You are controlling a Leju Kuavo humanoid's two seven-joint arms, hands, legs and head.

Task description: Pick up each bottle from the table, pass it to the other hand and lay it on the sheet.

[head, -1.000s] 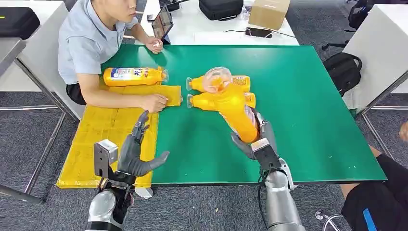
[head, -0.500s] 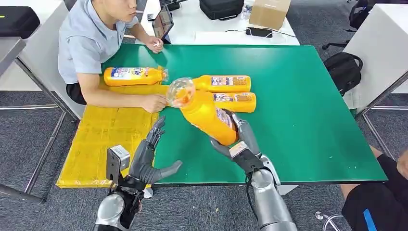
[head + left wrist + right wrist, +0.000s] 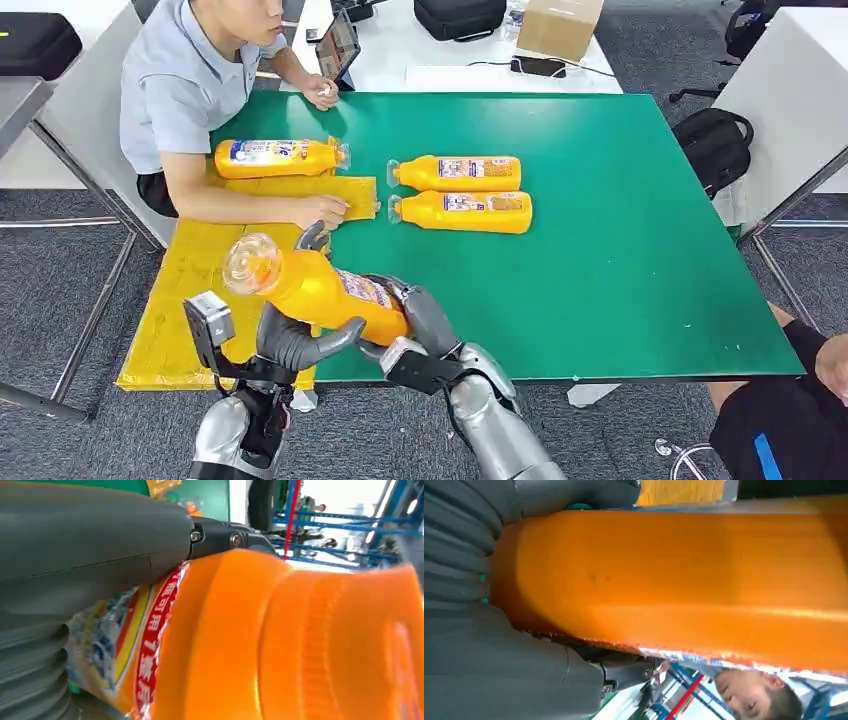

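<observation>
My right hand (image 3: 425, 325) grips an orange bottle (image 3: 320, 290) by its base and holds it tilted, clear cap up-left, above the table's front edge beside the yellow sheet (image 3: 195, 290). My left hand (image 3: 285, 340) is around the bottle's middle: thumb beneath and touching it, fingers still stretched up behind it. In the left wrist view a finger (image 3: 75, 545) lies along the bottle's label (image 3: 150, 645). The right wrist view has the bottle's orange body (image 3: 694, 580) against my right hand (image 3: 484, 650). One bottle (image 3: 275, 158) lies on the sheet; two more (image 3: 460, 172) (image 3: 465, 211) lie on the green table (image 3: 620, 250).
A person sits at the table's far left, one hand (image 3: 322, 212) pressing on the sheet's edge, the other by a tablet (image 3: 338, 45). White tables with a bag and a box stand behind. Another person's leg (image 3: 780, 420) is at the right.
My right hand has carried the bottle from above the two lying bottles leftward and toward me, into my left hand, whose thumb now touches it. The person has not moved.
</observation>
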